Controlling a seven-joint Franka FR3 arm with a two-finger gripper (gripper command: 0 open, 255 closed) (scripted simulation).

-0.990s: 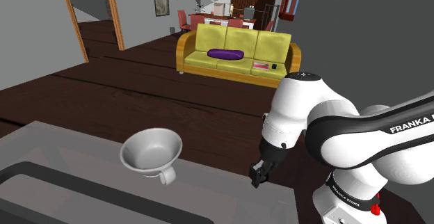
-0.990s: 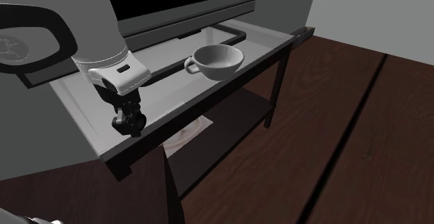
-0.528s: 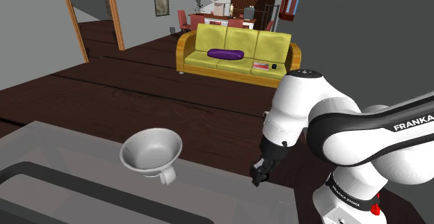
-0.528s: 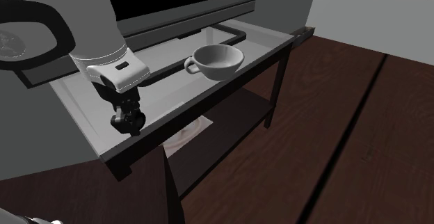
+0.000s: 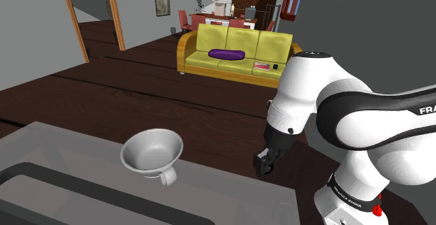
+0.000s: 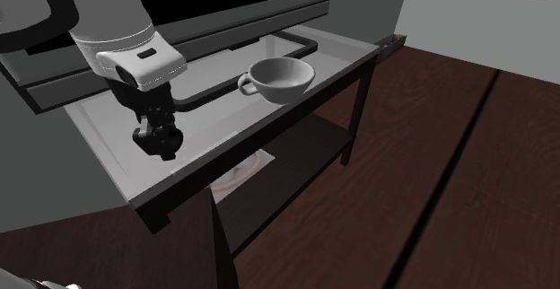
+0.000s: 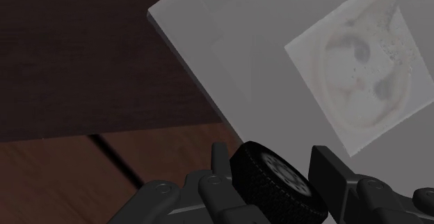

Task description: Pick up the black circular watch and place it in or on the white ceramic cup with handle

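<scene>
The watch (image 7: 275,182), black and round with a ridged rim, is gripped between the two black fingers (image 7: 220,161) of the claw (image 7: 272,161), which is closed on it. In the wrist view the pair is seen above a corner of the grey glass tabletop (image 7: 236,56). A pale square cat picture (image 7: 365,66) is visible through the glass, and dark wood floor (image 7: 76,56) lies past the edge.

In the second exterior view the claw (image 6: 158,140) is held by the white arm (image 6: 126,45) over the end of the tabletop (image 6: 108,148) towards that view's left. The cup (image 6: 280,78), drawn pale grey, is set upright on the glass well apart from the claw, towards that view's right. Its handle is turned towards the claw's side. A lower shelf (image 6: 301,148) is seen under the glass.

In the shoulder view the claw (image 5: 263,165) is found to the right of the cup (image 5: 151,152), apart from it, with the cup's handle turned towards the camera. Beyond the tabletop (image 5: 63,154) the dark floor (image 5: 140,84) is spread out. A yellow sofa (image 5: 237,49) is placed farther back, with a purple cushion (image 5: 226,54) laid on its seat. Red chairs (image 5: 184,19) are seen behind it.
</scene>
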